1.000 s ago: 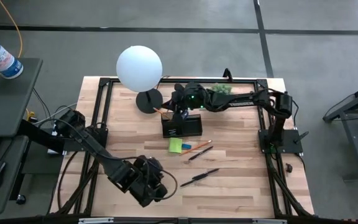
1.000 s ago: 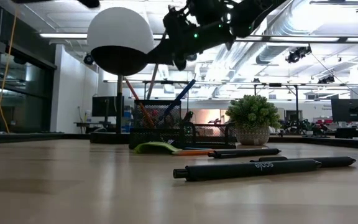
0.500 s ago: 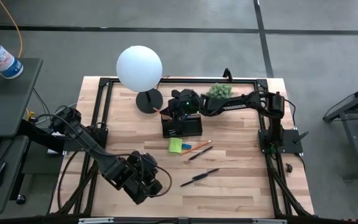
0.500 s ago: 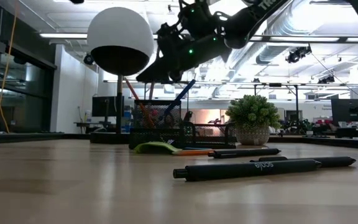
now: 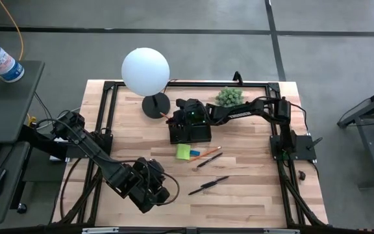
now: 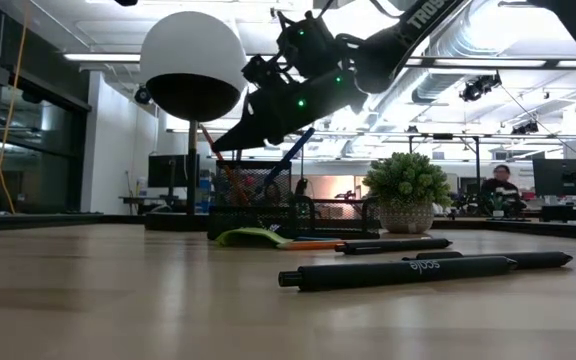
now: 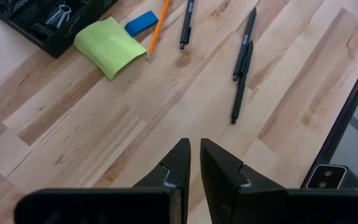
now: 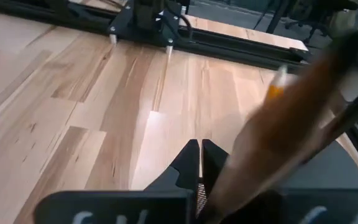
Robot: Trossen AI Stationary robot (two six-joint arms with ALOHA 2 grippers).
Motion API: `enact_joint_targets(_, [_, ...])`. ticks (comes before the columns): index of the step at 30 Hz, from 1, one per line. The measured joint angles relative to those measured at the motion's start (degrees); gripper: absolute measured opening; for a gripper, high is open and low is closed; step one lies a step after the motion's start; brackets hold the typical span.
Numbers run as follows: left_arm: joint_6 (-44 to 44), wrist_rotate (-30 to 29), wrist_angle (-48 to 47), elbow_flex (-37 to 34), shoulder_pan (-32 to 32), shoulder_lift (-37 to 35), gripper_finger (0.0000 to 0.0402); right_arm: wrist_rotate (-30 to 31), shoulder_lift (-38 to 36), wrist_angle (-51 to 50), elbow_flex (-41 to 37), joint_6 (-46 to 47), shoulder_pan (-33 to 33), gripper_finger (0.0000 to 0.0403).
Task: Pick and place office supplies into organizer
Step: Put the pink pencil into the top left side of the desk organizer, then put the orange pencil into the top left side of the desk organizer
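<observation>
The dark mesh organizer (image 5: pixel 190 133) stands mid-table. Blue-handled scissors (image 6: pixel 294 150) and an orange pencil (image 6: pixel 220 165) stick up out of it, and clips (image 7: pixel 58 14) lie in one compartment. My right gripper (image 5: pixel 182 121) hangs shut just over the organizer's left part, tipped down toward that pencil (image 8: pixel 278 124). On the table in front of the organizer lie a lime-green sticky pad (image 5: pixel 183 152), a small blue block (image 5: pixel 194 153), another orange pencil (image 7: pixel 157 28) and dark pens (image 5: pixel 208 185). My left gripper (image 7: pixel 194 152) waits shut above the near-left table. My right gripper's shut fingers (image 8: pixel 191 155) stand close beside the orange pencil that leans in the organizer. I cannot tell whether they touch it, because the pencil shows only as a blur right by the camera.
The white globe lamp (image 5: pixel 145 70) with its round black base (image 5: pixel 154 105) stands just left of the organizer. A small potted plant (image 5: pixel 228 95) stands far right of it. Bare wood (image 5: pixel 252 195) spreads near and to the right of the pens.
My right gripper came down from above the organizer's far side toward its left part, drifting left and near and tipping its shut fingers downward. My left arm shifted slightly toward the table's left, then stayed still. Nothing on the table moved.
</observation>
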Motion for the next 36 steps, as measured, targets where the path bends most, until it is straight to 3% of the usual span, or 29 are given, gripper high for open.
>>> enact_joint_targets(15, [-0.08, -0.02, -0.65, 0.0, 0.0, 0.0, 0.0026, -0.24, -1.79, -1.76, -0.02, 1.0, 0.04, 0.013])
enact_joint_targets(29, [-0.01, -4.33, -1.35, -0.01, 0.05, 0.02, 0.0026, 0.41, -12.92, -8.67, 0.22, -0.13, -0.04, 0.0134])
enact_joint_targets(36, [-0.02, -7.33, -1.07, 0.01, 0.05, 0.02, 0.0026, 1.16, -23.33, -22.24, 0.26, -2.12, 0.08, 0.0133])
